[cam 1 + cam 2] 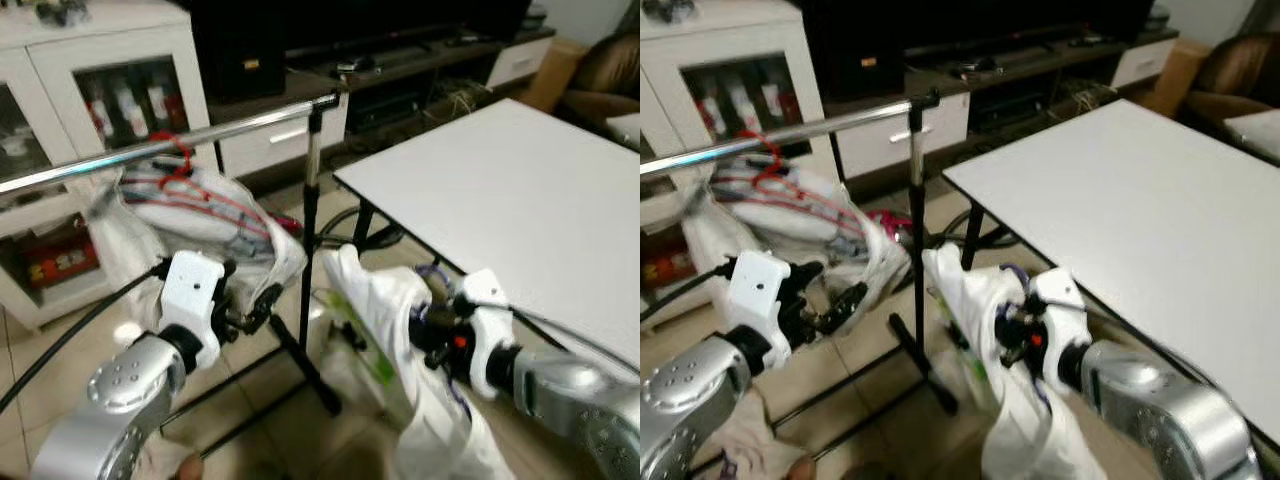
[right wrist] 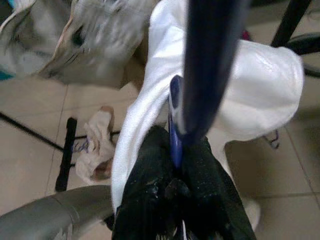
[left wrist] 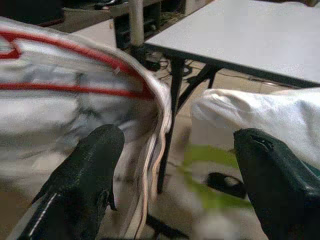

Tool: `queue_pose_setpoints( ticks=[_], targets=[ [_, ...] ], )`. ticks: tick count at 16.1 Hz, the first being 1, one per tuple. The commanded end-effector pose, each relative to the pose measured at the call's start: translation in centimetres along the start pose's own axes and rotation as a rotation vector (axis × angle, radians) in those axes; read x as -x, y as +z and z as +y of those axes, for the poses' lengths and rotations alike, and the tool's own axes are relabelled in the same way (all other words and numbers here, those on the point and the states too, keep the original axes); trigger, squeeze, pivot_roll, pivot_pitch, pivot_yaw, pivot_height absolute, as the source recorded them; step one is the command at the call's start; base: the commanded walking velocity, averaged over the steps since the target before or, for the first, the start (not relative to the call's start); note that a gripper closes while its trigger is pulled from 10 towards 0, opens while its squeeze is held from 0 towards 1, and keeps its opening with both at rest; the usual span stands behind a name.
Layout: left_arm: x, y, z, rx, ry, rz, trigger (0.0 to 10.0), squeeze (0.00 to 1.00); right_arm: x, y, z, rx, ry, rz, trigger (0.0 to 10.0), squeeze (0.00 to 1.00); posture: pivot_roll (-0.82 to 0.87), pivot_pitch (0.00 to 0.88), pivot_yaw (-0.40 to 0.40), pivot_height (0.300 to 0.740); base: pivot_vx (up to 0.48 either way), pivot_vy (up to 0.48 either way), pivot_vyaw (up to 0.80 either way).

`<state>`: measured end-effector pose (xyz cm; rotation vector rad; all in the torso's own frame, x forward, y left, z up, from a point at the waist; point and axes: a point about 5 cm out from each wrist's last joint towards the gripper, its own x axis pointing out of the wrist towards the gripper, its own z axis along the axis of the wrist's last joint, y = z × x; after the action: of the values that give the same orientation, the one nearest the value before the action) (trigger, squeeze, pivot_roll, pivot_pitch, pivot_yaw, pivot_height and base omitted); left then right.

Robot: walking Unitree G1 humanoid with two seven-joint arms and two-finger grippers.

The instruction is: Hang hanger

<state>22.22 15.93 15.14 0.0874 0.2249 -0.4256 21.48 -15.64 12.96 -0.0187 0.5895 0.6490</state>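
The left arm rises from the lower left of the head view, its silver forearm angled up and toward the centre and ending in a white wrist block. The left gripper points right, toward the frame's middle, its two black fingers spread wide apart with nothing between them. The right arm comes in from the lower right, forearm angled up and left. The right gripper has its black fingers pressed together, pinching a dark blue hanger draped with a white garment.
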Motion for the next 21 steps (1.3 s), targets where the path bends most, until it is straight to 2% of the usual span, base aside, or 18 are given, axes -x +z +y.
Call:
queue_pose_setpoints(
  ticks=[1, 10, 13, 15, 18, 21],
  targets=[
    [0.0, 0.0, -0.2, -0.004, -0.011, -0.005, 10.0, 0.00, 0.2, 0.6, -0.4, 0.019, -0.007, -0.035, 10.0, 0.00, 0.10, 0.000, -0.026, 0.740, -0.262, 0.000, 0.80],
    [-0.3, 0.2, -0.3, -0.018, -0.027, -0.004, 10.0, 0.00, 0.1, 0.3, -0.9, 0.021, -0.023, -0.046, 10.0, 0.00, 0.10, 0.000, -0.010, 0.740, -0.265, 0.000, 0.80],
    [-0.4, 0.1, 0.0, -0.019, 0.005, -0.012, 10.0, 0.00, -0.2, 0.6, -1.2, 0.053, -0.044, -0.057, 10.0, 0.00, 0.10, 0.000, -0.011, 0.740, 0.000, 0.000, 0.80],
    [-0.4, 0.2, -0.1, -0.039, 0.006, -0.019, 10.0, 0.00, -0.7, 0.8, -1.3, 0.066, -0.055, -0.079, 10.0, 0.00, 0.10, 0.000, -0.015, 0.740, 0.000, 0.000, 0.80],
    [-0.5, 0.1, -0.2, -0.057, 0.011, -0.016, 10.0, 0.00, -2.2, 1.3, -0.8, 0.068, -0.043, -0.105, 10.0, 0.00, 0.11, 0.000, -0.020, 0.740, 0.000, -0.480, 0.80],
    [-0.5, 0.2, 0.1, -0.072, 0.031, -0.020, 10.0, 0.00, -3.6, 2.3, -1.0, 0.123, -0.036, -0.125, 10.0, 0.00, 0.11, 0.000, -0.030, 0.740, 0.000, -0.320, 0.80]
  ],
)
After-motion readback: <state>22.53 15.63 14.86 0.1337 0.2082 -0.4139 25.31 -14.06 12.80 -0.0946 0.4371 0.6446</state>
